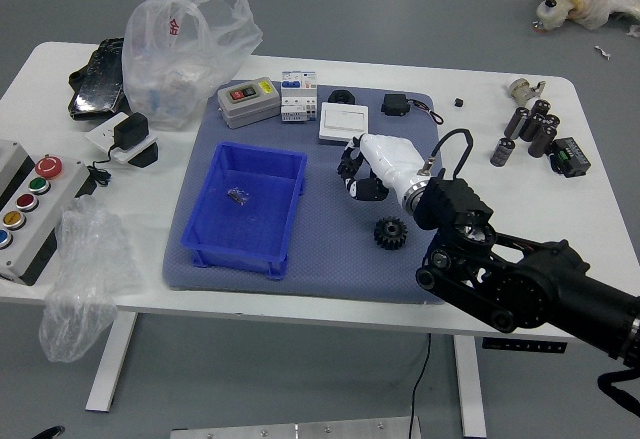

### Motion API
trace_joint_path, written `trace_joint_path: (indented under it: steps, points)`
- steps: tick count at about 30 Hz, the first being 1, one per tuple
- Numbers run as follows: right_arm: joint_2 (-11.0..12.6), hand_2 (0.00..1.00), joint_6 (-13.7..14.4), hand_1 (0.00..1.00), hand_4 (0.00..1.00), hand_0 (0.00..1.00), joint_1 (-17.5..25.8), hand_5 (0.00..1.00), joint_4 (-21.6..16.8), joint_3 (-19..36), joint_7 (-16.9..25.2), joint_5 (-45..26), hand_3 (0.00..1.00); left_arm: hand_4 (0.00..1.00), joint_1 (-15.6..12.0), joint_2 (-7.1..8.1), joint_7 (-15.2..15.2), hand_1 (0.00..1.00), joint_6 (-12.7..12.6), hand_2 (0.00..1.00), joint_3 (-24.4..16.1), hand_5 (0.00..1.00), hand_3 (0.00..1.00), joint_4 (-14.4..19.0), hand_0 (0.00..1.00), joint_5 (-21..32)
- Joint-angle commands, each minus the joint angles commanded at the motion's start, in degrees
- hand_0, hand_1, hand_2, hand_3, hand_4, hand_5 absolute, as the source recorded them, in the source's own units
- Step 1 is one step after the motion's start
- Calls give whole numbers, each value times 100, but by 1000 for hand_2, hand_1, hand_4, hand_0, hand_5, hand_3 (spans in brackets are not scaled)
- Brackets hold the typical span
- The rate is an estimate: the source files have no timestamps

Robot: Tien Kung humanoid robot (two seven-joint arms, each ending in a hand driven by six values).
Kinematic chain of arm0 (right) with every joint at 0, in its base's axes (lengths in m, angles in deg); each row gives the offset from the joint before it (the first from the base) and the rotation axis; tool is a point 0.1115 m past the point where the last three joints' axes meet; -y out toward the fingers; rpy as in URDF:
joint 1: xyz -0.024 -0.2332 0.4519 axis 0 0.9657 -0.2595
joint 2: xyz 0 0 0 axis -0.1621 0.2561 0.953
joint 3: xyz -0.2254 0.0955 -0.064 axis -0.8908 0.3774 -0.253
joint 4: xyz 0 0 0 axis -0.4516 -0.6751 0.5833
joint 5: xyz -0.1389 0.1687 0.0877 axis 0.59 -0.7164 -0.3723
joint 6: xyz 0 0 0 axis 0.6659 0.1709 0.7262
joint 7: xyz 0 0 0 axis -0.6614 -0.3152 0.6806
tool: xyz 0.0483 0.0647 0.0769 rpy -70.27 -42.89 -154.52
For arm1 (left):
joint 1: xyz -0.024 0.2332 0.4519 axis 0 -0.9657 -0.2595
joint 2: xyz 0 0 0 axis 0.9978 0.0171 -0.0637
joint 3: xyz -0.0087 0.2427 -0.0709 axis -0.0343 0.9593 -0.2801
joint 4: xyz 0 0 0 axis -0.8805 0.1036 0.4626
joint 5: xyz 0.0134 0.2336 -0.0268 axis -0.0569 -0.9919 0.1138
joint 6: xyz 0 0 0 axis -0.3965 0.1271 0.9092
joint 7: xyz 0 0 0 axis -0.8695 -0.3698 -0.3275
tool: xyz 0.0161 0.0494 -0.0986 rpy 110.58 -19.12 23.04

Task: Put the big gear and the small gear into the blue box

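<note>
Bench (pixel 525 219): we are working over a white top, where a dark mat (pixel 350 269) is lying under the task's pieces.
Button panel (pixel 48 204): it is sitting at the far left, playing no part in our job.
Blue box (pixel 240 234): it is standing open on the mat's left half, with a small shiny item (pixel 238 196) lying inside; neither gear is showing in it.
Small gear (pixel 350 165): we are probably carrying it at the fingertips, though the fingers are partly hiding it and we cannot tell its outline apart.
Right hand (pixel 396 162): we are keeping it curled nearly closed, apparently around the small gear, and holding it above the mat, right of the blue box. We are judging the step as the first transfer; the next move is calling for a carry leftward over the near rim, then a release well inside. A loose pinch could be dropping the piece short.
Big gear (pixel 391 233): it is lying on the mat, nearer to us than the right hand and apart from it, waiting for its own pick.
Batteries (pixel 538 127): they are standing farther right, outside our path.
</note>
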Motion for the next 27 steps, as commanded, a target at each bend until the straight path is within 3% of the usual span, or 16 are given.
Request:
trace_joint_path:
  steps: [7, 10, 11, 16, 17, 22, 23, 27]
  points:
    - [-85, 451, 133, 359, 311, 229, -361, 2, -451, -328, 141, 123, 526, 733, -17, -9, -19, 593, 0, 585, -13, 630, 732, 7, 653, -17]
    - [-194, 451, 184, 359, 311, 229, -581, 2, -389, -665, 291, 8, 526, 733, -13, -11, -27, 593, 4, 585, -20, 630, 732, 10, 653, -34]
    - [-222, 517, 185, 448, 396, 280, -634, 2, -360, -759, 320, -27, 565, 734, -12, -11, -29, 593, 5, 585, -22, 631, 732, 11, 653, -38]
    - [-379, 517, 86, 448, 396, 280, -897, 2, -111, -1238, 427, -294, 565, 734, -8, -13, -51, 593, 9, 585, -37, 631, 732, 18, 653, -67]
    - [-401, 728, 71, 717, 422, 450, -924, 167, -67, -1290, 437, -329, 663, 733, -9, -14, -55, 593, 10, 585, -41, 630, 732, 19, 653, -72]
    - [-507, 728, -48, 717, 422, 450, -988, 167, 202, -1515, 417, -424, 663, 733, -5, -23, -66, 593, 13, 585, -56, 630, 732, 22, 653, -97]
    - [-519, 862, -69, 854, 474, 564, -989, 157, 230, -1547, 404, -427, 769, 733, -4, -23, -66, 593, 13, 585, -56, 630, 733, 22, 653, -98]
    - [-549, 862, -94, 854, 474, 564, -987, 157, 273, -1613, 376, -414, 769, 733, -2, -31, -73, 593, 18, 585, -70, 630, 733, 23, 653, -122]
